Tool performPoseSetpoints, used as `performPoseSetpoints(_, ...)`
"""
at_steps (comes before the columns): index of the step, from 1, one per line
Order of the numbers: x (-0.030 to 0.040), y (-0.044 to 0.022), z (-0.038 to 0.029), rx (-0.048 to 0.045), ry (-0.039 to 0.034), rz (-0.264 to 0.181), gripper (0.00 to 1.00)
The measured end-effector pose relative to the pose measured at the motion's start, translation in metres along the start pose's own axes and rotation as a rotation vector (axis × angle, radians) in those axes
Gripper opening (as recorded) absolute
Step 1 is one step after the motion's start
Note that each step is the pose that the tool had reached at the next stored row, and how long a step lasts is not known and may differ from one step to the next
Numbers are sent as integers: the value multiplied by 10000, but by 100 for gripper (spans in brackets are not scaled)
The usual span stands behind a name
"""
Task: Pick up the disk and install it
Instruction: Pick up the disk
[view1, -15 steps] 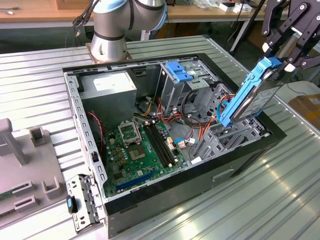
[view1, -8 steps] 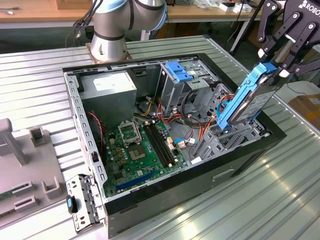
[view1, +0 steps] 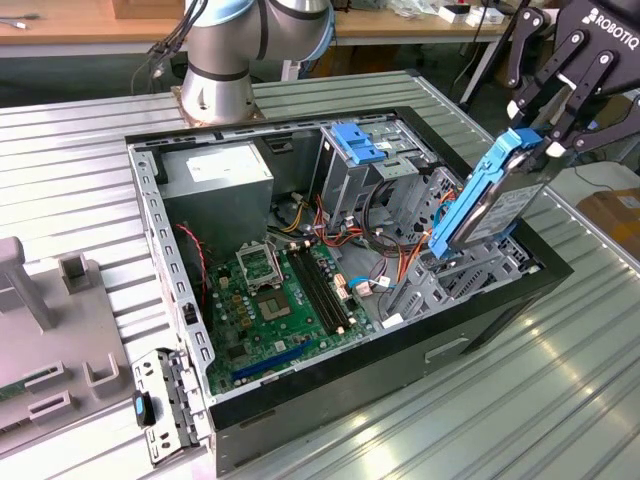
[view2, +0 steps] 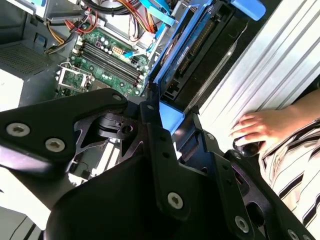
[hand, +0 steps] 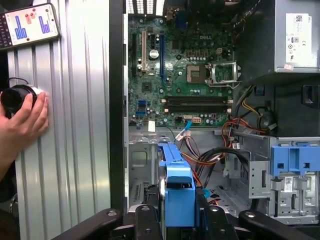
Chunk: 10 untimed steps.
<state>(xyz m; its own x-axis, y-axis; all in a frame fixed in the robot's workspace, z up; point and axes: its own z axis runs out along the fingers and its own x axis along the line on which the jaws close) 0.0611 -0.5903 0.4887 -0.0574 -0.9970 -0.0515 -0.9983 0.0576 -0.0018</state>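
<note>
In the exterior view, the disk (view1: 488, 207) is held in the gripper (view1: 545, 140) at the exterior view's right. The jaws are closed on the upper end of its blue bracket. The disk is tilted, with its lower end down at the metal bay (view1: 455, 280) of the open case (view1: 350, 395). Whether it touches the bay cannot be told. The motherboard (view1: 280, 300) is seen on the case floor, the power supply (view1: 215, 180) at the far corner, and a blue latch (view1: 355, 142) on the cage beside it. The case lies on a ribbed table (view1: 560, 400).

In the second wrist view, the disk (view2: 200, 45) is seen edge-on past the black fingers (view2: 150, 125), with the bracket clamped between them. The motherboard (view2: 105, 62) is seen beyond. A hand (view2: 262, 127) is laid on the table (view2: 280, 60) outside the case, beside a striped sleeve (view2: 295, 170).

In the first wrist view, the bracket (hand: 179, 195) is seen gripped from both sides, over the bay and wiring. The latch (hand: 295, 157) is to one side and the motherboard (hand: 185, 75) beyond. The hand (hand: 25, 122) is set against a round black object (hand: 15, 97) on the table (hand: 75, 150), and a phone (hand: 27, 25) lies near it.
</note>
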Motion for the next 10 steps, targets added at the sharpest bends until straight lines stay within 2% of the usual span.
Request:
performPoseSetpoints(1, -17, -24, 9, 3, -2, 48, 36)
performPoseSetpoints(5, -14, -24, 67, 3, 0, 49, 36)
performPoseSetpoints(6, -13, -26, 108, 3, -3, 50, 36)
performPoseSetpoints(7, -13, -27, 121, 3, -1, 49, 36)
performPoseSetpoints(10, -17, -39, 129, 3, -3, 47, 36)
